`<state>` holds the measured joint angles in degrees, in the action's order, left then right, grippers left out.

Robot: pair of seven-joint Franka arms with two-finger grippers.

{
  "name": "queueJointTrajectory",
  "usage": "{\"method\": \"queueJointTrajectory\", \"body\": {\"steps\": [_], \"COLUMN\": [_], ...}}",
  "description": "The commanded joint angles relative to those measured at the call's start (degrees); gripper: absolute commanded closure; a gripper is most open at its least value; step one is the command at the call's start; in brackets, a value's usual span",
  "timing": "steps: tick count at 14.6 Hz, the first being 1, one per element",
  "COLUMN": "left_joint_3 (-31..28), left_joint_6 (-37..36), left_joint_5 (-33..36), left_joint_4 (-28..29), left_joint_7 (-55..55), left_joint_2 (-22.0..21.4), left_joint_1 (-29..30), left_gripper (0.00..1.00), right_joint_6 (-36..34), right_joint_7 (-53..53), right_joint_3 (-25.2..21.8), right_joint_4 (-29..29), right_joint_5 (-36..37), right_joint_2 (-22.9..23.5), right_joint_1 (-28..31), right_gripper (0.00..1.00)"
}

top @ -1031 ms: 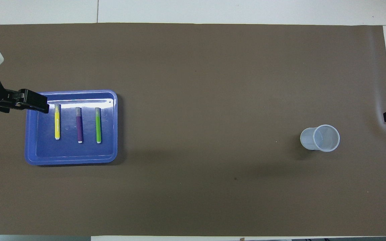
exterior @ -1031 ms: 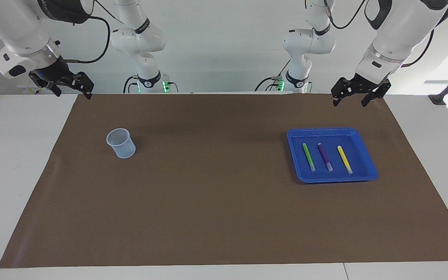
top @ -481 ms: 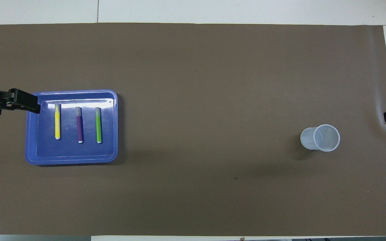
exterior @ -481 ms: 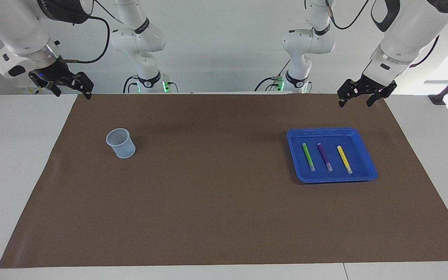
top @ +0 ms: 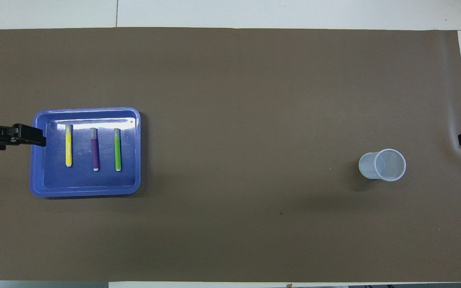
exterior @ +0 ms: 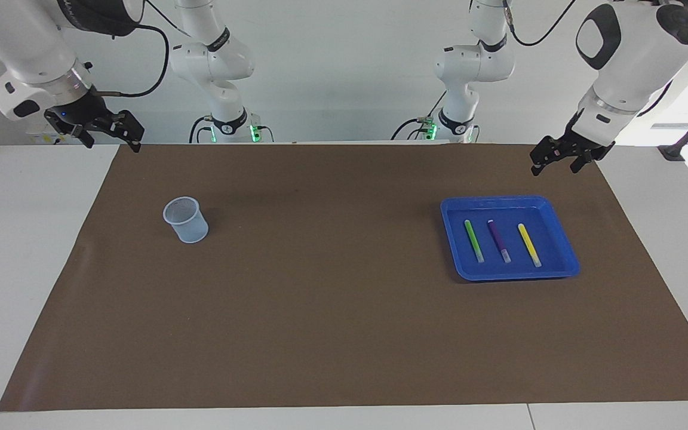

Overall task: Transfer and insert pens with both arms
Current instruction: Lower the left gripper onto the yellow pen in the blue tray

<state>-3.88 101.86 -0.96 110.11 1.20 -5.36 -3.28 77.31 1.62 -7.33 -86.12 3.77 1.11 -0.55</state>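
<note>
Now the green pen, purple pen and yellow pen lie in the blue tray at right-centre; left gripper upper right and right gripper upper left gape wide, empty

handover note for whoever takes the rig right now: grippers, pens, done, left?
Left gripper: jaws open, empty, in the air by the blue tray, at the left arm's end of the table.
Right gripper: jaws open, empty, waiting over the mat's edge at the right arm's end.
Pens: green pen, purple pen and yellow pen lie side by side in the tray, apart from each other.
Cup: upright on the brown mat, toward the right arm's end, no pen in it.
Done: nothing.
Left: all three pens to pick, transfer and insert.
</note>
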Motion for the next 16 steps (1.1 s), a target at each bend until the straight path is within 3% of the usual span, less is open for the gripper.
{"method": "queueJointTrajectory", "body": {"steps": [1, 4, 6, 12, 16], "left_joint_3": [0.28, 0.28, 0.28, 0.28, 0.28], "left_joint_6": [9.30, 19.66, 24.42, 32.78, 35.42], "left_joint_5": [0.52, 0.52, 0.52, 0.52, 0.52], "left_joint_4": [10.19, 15.65, 16.02, 16.46, 16.37], "left_joint_7": [5.46, 7.24, 7.33, 7.24, 6.98], "left_joint_2": [-1.33, 2.62, 6.39, 12.38, 15.46], "left_joint_1": [2.31, 3.63, 4.07, 4.77, 4.77], "left_gripper": [0.00, 0.00, 0.00, 0.00, 0.07], "right_joint_6": [0.64, 0.64, 0.64, 0.64, 0.64], "right_joint_7": [-0.74, -0.74, -0.74, -0.74, -0.74], "right_joint_3": [0.12, 0.12, 0.12, 0.04, 0.03], "right_joint_4": [-1.86, -1.86, -1.86, -1.86, -1.86], "right_joint_5": [-0.26, -0.26, -0.26, -0.26, -0.26], "right_joint_2": [-1.55, -1.55, -1.55, -1.55, -1.55], "right_joint_1": [0.11, 0.11, 0.11, 0.11, 0.11], "right_gripper": [0.00, 0.00, 0.00, 0.00, 0.00]}}
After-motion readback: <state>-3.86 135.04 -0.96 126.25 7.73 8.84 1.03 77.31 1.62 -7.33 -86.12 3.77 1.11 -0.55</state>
